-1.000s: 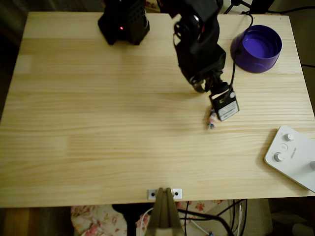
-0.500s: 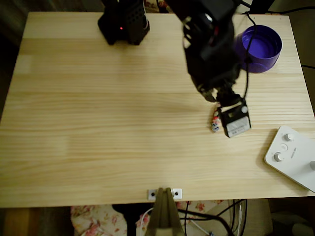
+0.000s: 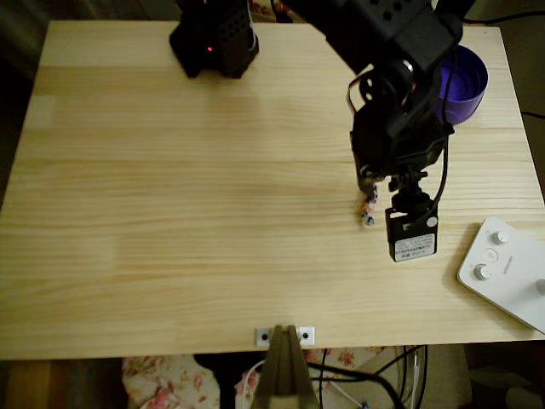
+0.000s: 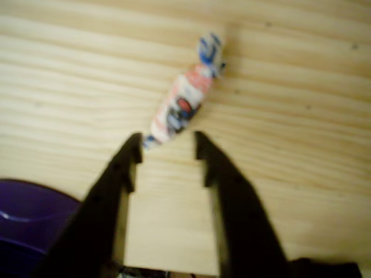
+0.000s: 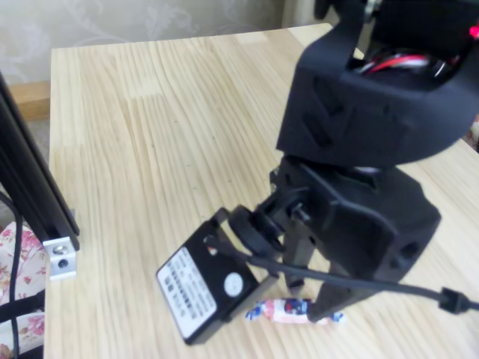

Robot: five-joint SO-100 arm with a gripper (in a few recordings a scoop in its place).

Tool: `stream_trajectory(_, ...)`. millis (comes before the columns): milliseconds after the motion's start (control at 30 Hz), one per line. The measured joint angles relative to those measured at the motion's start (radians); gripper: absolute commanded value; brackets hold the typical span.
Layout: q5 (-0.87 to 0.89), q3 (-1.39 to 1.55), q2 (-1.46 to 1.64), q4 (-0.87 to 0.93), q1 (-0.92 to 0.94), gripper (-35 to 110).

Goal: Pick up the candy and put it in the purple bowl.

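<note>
Pink candy [image 4: 181, 104] lies ungrasped near the table's [image 3: 170, 213] right edge; claw [image 4: 167, 145] slightly open above it, bowl [image 3: 464, 81] empty.

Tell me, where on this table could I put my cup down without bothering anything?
The wide bare wood left of the candy and below the black base is free. The right side is crowded: the gripper hangs over the candy, with the purple bowl behind and the white device at the corner.
</note>
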Motion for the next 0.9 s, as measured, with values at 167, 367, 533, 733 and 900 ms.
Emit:
stream_trajectory(167, 0.012, -0.018, -0.003, 0.011, -0.011, 24)
stream_trajectory(367, 0.067, -0.127, -0.055, 0.041, -0.04, 24)
stream_trajectory(533, 0.169, -0.23, -0.135, 0.107, -0.04, 24)
stream_trajectory(733, 0.275, -0.261, -0.173, 0.17, -0.037, 24)
stream_trajectory(900, 0.298, -0.262, -0.19, 0.179, -0.032, 24)
